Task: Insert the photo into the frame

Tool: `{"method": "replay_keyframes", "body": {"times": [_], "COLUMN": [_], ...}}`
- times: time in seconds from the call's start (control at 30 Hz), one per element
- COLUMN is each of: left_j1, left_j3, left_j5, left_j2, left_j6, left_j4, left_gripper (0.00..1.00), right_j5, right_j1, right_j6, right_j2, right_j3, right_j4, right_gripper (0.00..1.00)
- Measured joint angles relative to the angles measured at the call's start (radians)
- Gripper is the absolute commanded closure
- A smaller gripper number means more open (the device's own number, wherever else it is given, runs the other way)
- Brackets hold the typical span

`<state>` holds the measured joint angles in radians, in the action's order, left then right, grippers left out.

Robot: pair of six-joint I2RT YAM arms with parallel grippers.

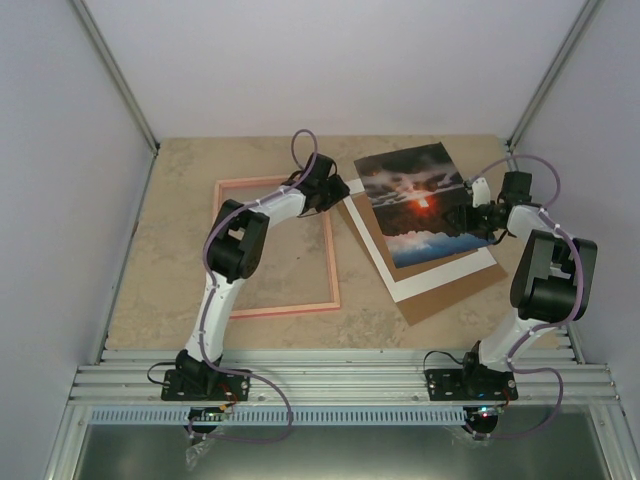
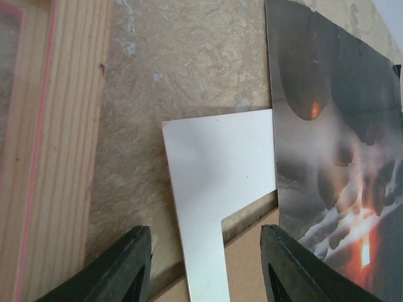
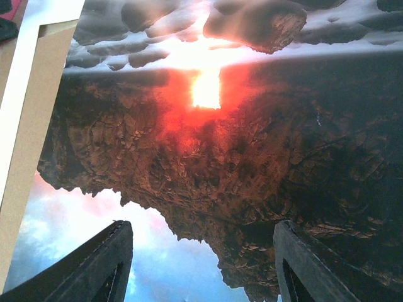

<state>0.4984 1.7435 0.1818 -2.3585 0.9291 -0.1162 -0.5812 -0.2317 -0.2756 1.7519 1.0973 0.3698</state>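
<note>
The photo [image 1: 420, 200], a glossy print with a red-orange glow and dark clouds, lies tilted on the white mat sheet [image 1: 440, 275] and brown backing board [image 1: 450, 295] at the right. The frame [image 1: 275, 245] lies flat at the left, pale wood side up with a pink inner edge. My left gripper [image 1: 340, 190] is open and empty between the frame's right rail [image 2: 56, 157] and the photo's left edge [image 2: 334, 126], over the mat's corner [image 2: 214, 170]. My right gripper [image 1: 468, 218] is open and empty over the photo's right part [image 3: 208, 145].
The stack of mat and backing board sits on the beige tabletop [image 1: 180, 300] right of the frame. White walls enclose the table on three sides. A metal rail [image 1: 340, 380] runs along the near edge by the arm bases.
</note>
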Motion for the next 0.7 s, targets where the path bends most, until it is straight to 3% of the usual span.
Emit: {"method": "replay_keyframes", "body": {"times": [0.37, 0.7], "left_j1": [0.001, 0.001], "left_j3": [0.100, 0.069], "left_j5": [0.004, 0.048], "left_j2": [-0.068, -0.076], "left_j6": [0.038, 0.006], "left_j4": [-0.034, 0.045], "left_gripper": [0.59, 1.00], "right_j5": [0.011, 0.010], "right_j1": [0.000, 0.000], "right_j6": [0.004, 0.007], "right_j2": [0.000, 0.000], "right_j3": [0.000, -0.006], "right_j4": [-0.008, -0.018], "right_gripper": [0.38, 0.38]}}
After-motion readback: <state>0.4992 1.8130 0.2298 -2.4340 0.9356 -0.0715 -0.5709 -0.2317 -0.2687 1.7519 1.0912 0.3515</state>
